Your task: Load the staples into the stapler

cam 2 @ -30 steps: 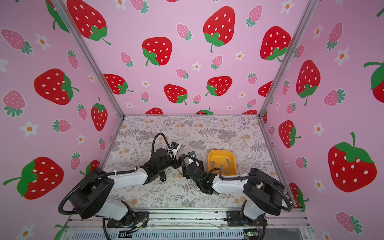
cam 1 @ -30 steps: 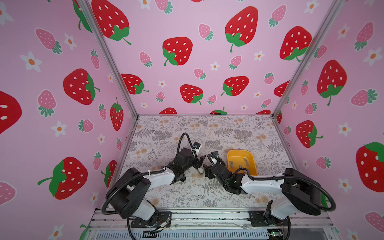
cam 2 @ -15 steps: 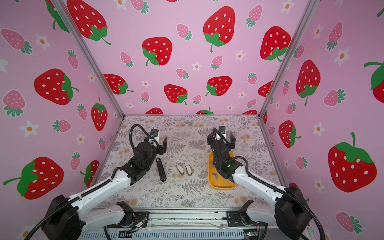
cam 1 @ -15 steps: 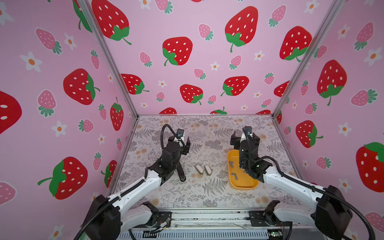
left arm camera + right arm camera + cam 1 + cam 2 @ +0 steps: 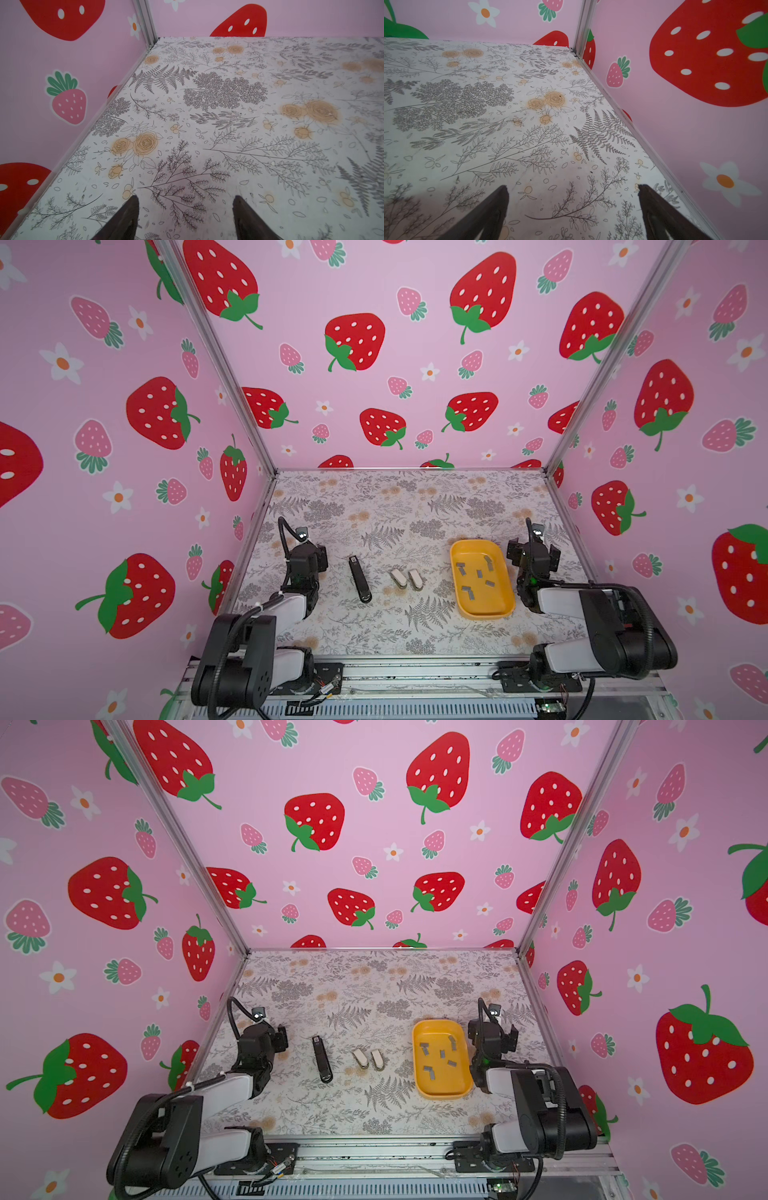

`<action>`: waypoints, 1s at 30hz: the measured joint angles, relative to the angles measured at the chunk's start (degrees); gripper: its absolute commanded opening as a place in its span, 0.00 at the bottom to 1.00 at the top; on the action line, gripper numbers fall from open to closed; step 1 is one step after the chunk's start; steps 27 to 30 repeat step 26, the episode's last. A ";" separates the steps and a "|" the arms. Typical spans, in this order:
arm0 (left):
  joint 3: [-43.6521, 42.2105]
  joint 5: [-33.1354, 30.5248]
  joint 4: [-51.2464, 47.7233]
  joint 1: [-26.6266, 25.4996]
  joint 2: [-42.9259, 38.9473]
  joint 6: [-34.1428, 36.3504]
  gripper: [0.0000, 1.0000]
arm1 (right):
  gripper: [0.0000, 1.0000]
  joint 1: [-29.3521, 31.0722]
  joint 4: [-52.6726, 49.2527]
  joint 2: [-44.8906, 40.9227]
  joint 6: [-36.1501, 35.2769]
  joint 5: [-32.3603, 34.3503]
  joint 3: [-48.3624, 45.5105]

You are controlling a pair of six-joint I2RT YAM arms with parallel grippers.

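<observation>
A long black stapler (image 5: 359, 578) (image 5: 322, 1058) lies on the floral table, left of centre in both top views. Two small pale staplers (image 5: 398, 577) (image 5: 415, 577) lie side by side to its right. Several grey staples (image 5: 479, 573) (image 5: 441, 1053) are scattered in a yellow tray (image 5: 494, 601) (image 5: 455, 1079). My left gripper (image 5: 309, 558) (image 5: 266, 1040) (image 5: 185, 197) hovers left of the black stapler, open and empty. My right gripper (image 5: 534, 558) (image 5: 492, 1038) (image 5: 573, 186) is just right of the tray, wide open and empty. Both wrist views show only bare table.
Pink strawberry walls enclose the table on three sides, with metal corner posts (image 5: 148, 22) (image 5: 582, 27) at the back. The left arm is close to the left wall and the right arm close to the right wall. The arm bases (image 5: 241, 659) (image 5: 602, 639) sit at the front edge.
Both grippers were together at the front middle of the table a second ago. They have drawn apart to the two sides. The right jaws have opened wider. The staplers lie uncovered.
</observation>
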 measured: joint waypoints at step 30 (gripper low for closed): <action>6.36 16.22 7.98 1.53 13.07 0.57 0.99 | 0.99 -3.08 15.23 7.21 -1.86 -14.69 -0.48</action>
